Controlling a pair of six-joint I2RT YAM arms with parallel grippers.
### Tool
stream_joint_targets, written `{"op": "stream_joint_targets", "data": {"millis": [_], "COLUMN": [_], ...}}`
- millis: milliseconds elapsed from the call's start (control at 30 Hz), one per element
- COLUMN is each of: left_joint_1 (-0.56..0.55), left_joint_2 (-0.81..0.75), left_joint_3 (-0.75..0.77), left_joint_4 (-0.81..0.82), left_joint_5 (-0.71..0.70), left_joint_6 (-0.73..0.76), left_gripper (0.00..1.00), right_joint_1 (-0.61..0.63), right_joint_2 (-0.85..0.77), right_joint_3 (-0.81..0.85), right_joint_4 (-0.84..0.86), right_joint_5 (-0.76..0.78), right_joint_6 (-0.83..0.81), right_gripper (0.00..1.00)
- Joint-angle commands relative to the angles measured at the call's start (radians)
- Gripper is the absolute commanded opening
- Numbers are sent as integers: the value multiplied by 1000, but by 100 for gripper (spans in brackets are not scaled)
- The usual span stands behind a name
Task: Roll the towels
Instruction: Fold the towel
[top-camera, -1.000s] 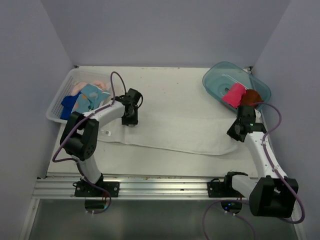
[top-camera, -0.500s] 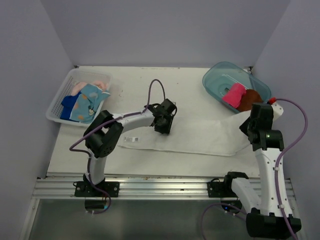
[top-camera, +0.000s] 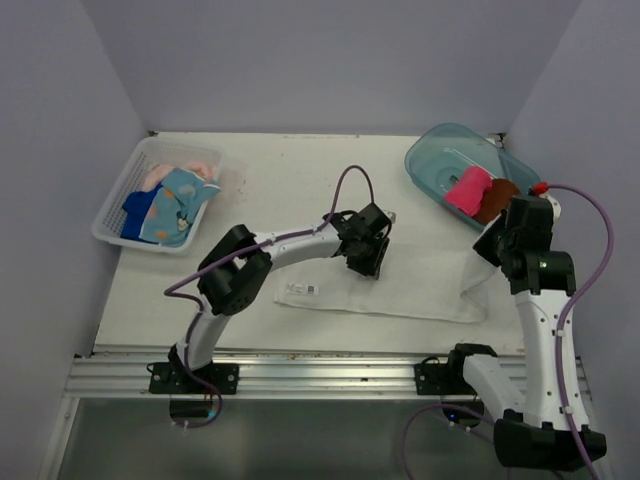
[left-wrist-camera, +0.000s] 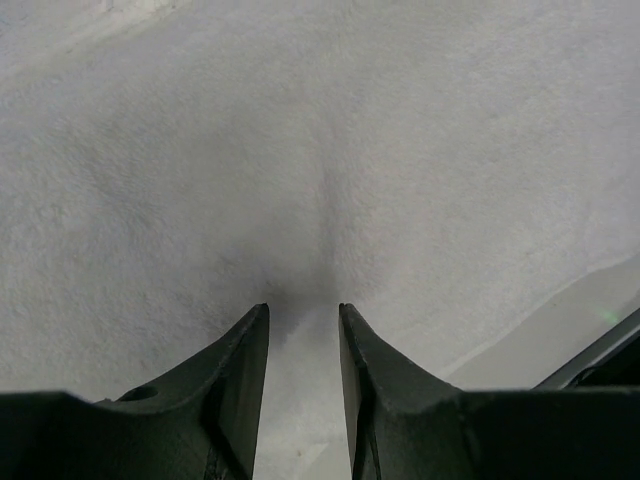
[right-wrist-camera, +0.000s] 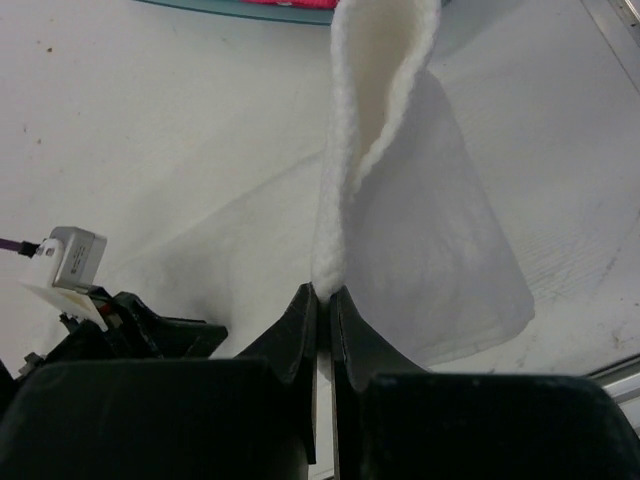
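Note:
A white towel (top-camera: 420, 285) lies stretched across the middle of the table. My left gripper (top-camera: 368, 258) is pressed down on its middle part. In the left wrist view its jaws (left-wrist-camera: 302, 310) stand partly apart with the white towel (left-wrist-camera: 400, 150) lying under the tips. My right gripper (top-camera: 498, 238) is shut on the towel's right end and holds it lifted, so the white towel (right-wrist-camera: 385, 80) stands up in a fold beyond the gripper (right-wrist-camera: 324, 290). A hot pink towel (top-camera: 465, 188) and a brown towel (top-camera: 500, 196) lie rolled in the teal tub (top-camera: 440, 160).
At the left stands a white lattice basket (top-camera: 112, 218) holding a light blue printed towel (top-camera: 180, 200), a royal blue towel (top-camera: 135, 210) and a pale peach towel (top-camera: 190, 165). The arm bases and a metal rail (top-camera: 320, 375) run along the near edge. Walls close in three sides.
The left arm moved right, and the white towel slid right with it. The left gripper went from near the basket to the table's middle. The right gripper rose, lifting the towel's right end.

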Motion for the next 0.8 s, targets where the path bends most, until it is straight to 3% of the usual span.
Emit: {"op": "stream_joint_targets", "data": {"millis": [0,233,533,767], "left_joint_1": [25,281,533,564], "left_joint_2": [-88,-391,-514,-508], "left_joint_3": [35,-242,-506,-580], "left_joint_4": [-45,-33,-45,-36], "left_joint_5": [47,58,-16,-1], "left_joint_6": [30,45,71,83], "left_gripper": [38,38,36,30], "right_joint_1": [27,154,404,571], "right_joint_2": [33,99,238,362], "right_joint_3": [74,142,243,315], "right_joint_4": [33,51,45,35], "right_joint_5": [-99,-95,-43,13], "right_joint_6": [-26,-25,-29,7], "right_gripper": [0,0,0,0]}}
